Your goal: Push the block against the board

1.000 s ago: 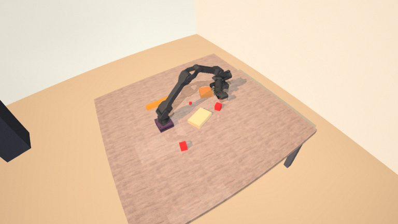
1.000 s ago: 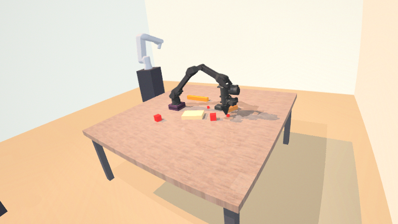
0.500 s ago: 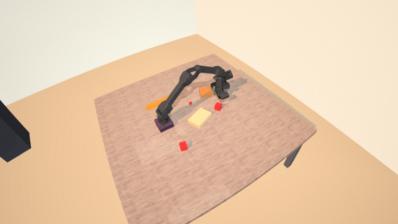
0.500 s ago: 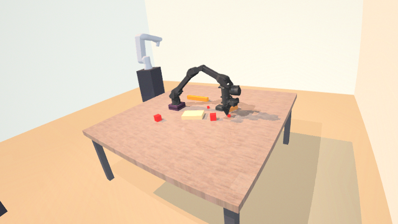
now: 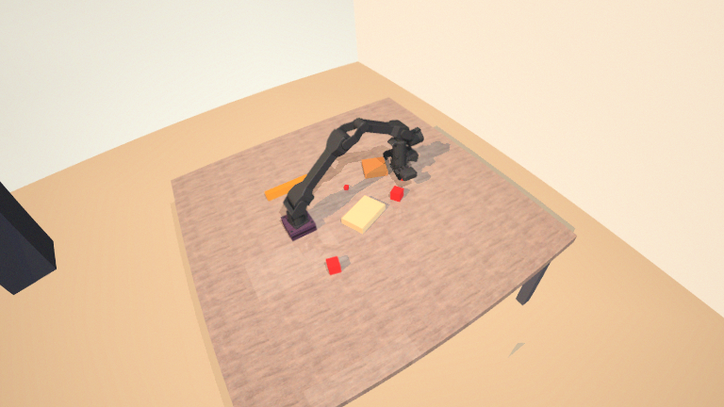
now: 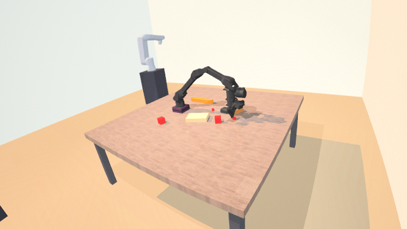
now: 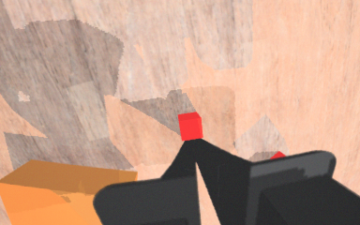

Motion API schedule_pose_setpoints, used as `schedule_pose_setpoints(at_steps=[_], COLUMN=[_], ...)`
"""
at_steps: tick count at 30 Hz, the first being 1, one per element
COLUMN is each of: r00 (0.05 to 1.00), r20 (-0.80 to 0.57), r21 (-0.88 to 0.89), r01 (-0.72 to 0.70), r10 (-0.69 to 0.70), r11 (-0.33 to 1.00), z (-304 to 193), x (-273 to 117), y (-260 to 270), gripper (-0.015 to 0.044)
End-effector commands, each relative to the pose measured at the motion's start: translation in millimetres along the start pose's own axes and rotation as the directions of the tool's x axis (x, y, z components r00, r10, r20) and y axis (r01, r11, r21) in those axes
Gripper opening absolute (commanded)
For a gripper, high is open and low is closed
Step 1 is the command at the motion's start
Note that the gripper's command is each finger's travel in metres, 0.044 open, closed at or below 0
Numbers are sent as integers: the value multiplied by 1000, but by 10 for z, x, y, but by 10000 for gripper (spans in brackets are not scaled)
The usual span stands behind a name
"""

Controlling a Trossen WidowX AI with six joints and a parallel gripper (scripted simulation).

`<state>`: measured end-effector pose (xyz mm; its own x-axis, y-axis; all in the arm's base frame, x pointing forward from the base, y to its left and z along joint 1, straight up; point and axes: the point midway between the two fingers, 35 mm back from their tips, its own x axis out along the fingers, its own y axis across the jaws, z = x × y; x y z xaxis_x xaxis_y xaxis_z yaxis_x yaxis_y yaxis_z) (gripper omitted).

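Observation:
The square orange block (image 5: 373, 168) (image 6: 239, 111) (image 7: 28, 203) lies flat, partly hidden behind the gripper in the exterior view. The long orange board (image 5: 277, 190) (image 6: 202, 100) lies well apart from it, beyond the arm's base; the arm hides one end in the top view. My gripper (image 5: 403, 178) (image 6: 231, 116) (image 7: 191, 141) is shut and points down beside the block, low over the table. Its fingers appear apart from the block. A tiny red cube (image 6: 233, 118) (image 7: 190, 127) shows by the fingertips; whether it touches them I cannot tell.
A pale yellow slab (image 5: 364, 213) (image 6: 197, 117) lies between the arm base (image 5: 299, 226) (image 6: 180, 108) and a red cube (image 5: 396, 193) (image 6: 218, 119). Another red cube (image 5: 333, 265) (image 6: 161, 120) stands farther off. A second tiny red cube (image 5: 346, 187) (image 6: 213, 109) shows between block and board.

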<state>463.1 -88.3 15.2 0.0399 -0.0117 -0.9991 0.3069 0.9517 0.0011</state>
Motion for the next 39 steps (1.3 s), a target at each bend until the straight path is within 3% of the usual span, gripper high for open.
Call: schedule_pose_setpoints(at_steps=[1,39], r00=[1000,1000], r20=[-4,-5], r21=[-5,-5], r01=[-2,-2], r10=[2,2], r11=[1000,1000], z=[-5,-237], x=[7,6], y=[2,2], gripper=[0,0])
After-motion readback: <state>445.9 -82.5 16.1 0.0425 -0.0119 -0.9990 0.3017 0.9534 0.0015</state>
